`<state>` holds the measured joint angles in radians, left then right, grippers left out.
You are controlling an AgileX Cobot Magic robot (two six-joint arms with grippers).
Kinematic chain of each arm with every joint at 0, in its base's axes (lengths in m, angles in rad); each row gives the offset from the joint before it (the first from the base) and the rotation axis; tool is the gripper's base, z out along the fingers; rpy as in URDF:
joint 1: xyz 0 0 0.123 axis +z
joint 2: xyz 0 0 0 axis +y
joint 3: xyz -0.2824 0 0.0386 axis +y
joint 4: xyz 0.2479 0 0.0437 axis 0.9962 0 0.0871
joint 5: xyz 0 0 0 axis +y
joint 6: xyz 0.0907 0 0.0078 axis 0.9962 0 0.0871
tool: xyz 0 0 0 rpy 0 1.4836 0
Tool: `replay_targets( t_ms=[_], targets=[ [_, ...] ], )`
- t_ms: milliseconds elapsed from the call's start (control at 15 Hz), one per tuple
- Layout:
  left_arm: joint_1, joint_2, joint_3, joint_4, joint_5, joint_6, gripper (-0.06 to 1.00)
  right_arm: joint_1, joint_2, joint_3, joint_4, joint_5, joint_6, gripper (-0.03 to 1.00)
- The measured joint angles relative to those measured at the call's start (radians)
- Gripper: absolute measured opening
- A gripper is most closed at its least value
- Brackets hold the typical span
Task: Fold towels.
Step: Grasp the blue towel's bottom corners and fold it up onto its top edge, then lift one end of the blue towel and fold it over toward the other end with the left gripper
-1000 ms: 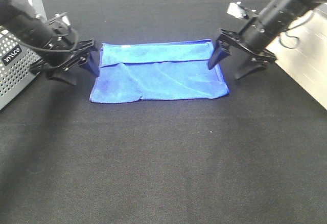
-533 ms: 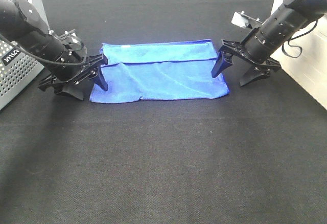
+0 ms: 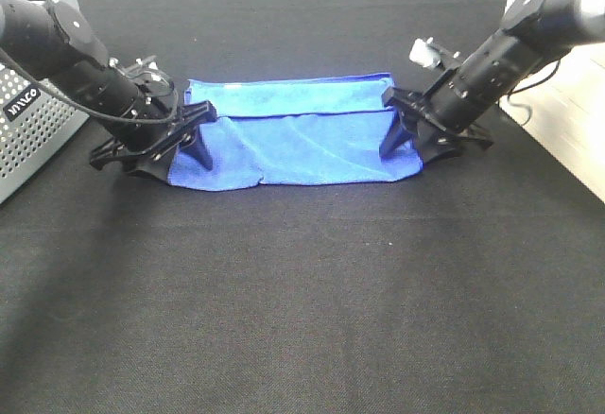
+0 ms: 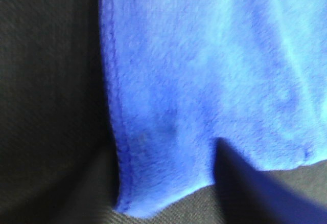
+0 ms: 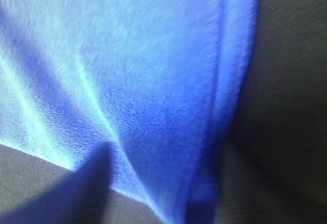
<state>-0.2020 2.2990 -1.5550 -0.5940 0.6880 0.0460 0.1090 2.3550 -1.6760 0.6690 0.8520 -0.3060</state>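
Note:
A blue towel (image 3: 298, 135) lies flat on the black cloth, with its far strip folded over toward me. My left gripper (image 3: 170, 162) is open and low at the towel's near-left corner, with one finger on the towel and the other on the cloth outside its edge. My right gripper (image 3: 416, 151) is open and low at the near-right corner in the same way. The left wrist view shows the hemmed towel corner (image 4: 168, 106) and one dark finger (image 4: 255, 188). The right wrist view shows the other corner (image 5: 153, 106) and a finger (image 5: 66, 193).
A grey perforated box (image 3: 24, 130) stands at the left edge behind my left arm. A white surface (image 3: 572, 126) borders the black table cloth (image 3: 302, 291) on the right.
My left gripper has moved inward to the right, and both grippers have dropped down onto the towel's near corners. The towel has not moved.

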Motion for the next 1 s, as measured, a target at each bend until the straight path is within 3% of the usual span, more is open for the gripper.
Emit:
replay_targets(
  t_ms=[67, 133, 200, 600, 800, 1000],
  targets=[
    [0.0, 0.004, 0.0, 0.0, 0.018, 0.0, 0.27, 0.001, 0.006, 0.0, -0.003, 0.003, 0.005, 0.23],
    [-0.001, 0.005, 0.001, 0.009, 0.039, 0.0, 0.11, 0.001, 0.009, 0.001, -0.011, 0.012, 0.024, 0.06],
    [-0.002, 0.005, 0.001, 0.027, 0.061, 0.0, 0.03, 0.001, 0.01, 0.002, -0.01, 0.031, 0.029, 0.0],
    [0.003, -0.075, 0.022, 0.224, 0.319, 0.0, 0.01, 0.001, -0.077, 0.066, -0.02, 0.161, 0.054, 0.0],
    [0.003, -0.175, 0.149, 0.239, 0.326, 0.0, 0.01, 0.009, -0.211, 0.337, -0.024, 0.08, 0.049, 0.0],
    [0.003, -0.275, 0.332, 0.237, 0.285, 0.0, 0.01, 0.009, -0.271, 0.509, -0.004, 0.044, 0.015, 0.0]
  ],
)
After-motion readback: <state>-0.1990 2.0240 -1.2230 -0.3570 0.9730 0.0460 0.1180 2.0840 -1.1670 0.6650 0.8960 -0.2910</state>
